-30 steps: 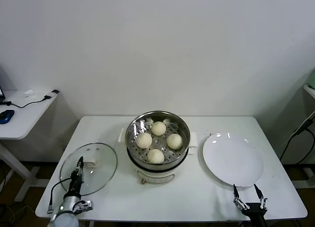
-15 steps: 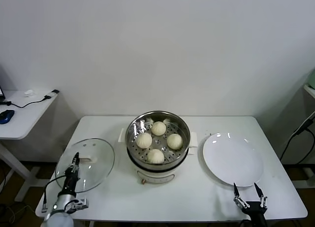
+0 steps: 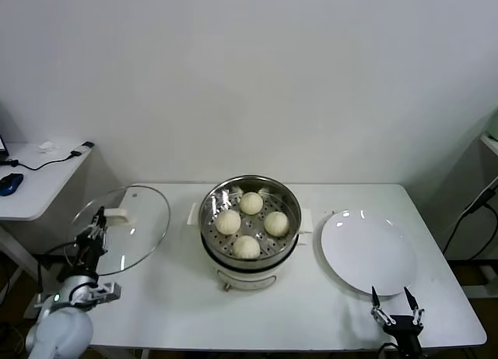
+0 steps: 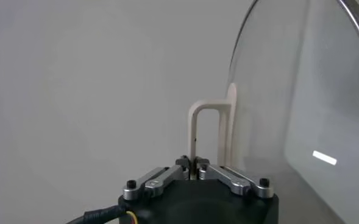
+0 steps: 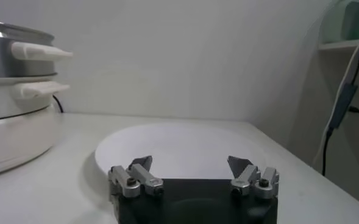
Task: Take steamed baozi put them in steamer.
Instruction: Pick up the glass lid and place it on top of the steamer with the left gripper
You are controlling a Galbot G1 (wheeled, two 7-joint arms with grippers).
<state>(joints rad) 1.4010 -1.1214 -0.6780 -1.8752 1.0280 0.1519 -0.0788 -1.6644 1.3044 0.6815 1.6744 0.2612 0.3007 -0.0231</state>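
Note:
Several cream-white steamed baozi [image 3: 250, 202] sit in the shiny steel steamer [image 3: 288, 234] on its white cooker base at the table's middle. My left gripper [image 3: 99, 216] is shut on the cream handle [image 4: 205, 131] of the round glass lid [image 3: 136, 238] and holds the lid tilted in the air over the table's left edge. In the left wrist view my left gripper [image 4: 194, 164] pinches the handle. My right gripper [image 3: 396, 300] is open and empty at the table's front right, just before the white plate; it shows in the right wrist view [image 5: 191, 165] too.
A flat white plate [image 3: 367, 251] lies right of the steamer; it shows in the right wrist view [image 5: 179, 143] with the steamer's side handles [image 5: 39, 52]. A side desk [image 3: 35, 184] with a mouse and cable stands at the left.
My left gripper has lifted the glass lid off the table and carried it up and to the left, tilting it. The right arm has stayed put.

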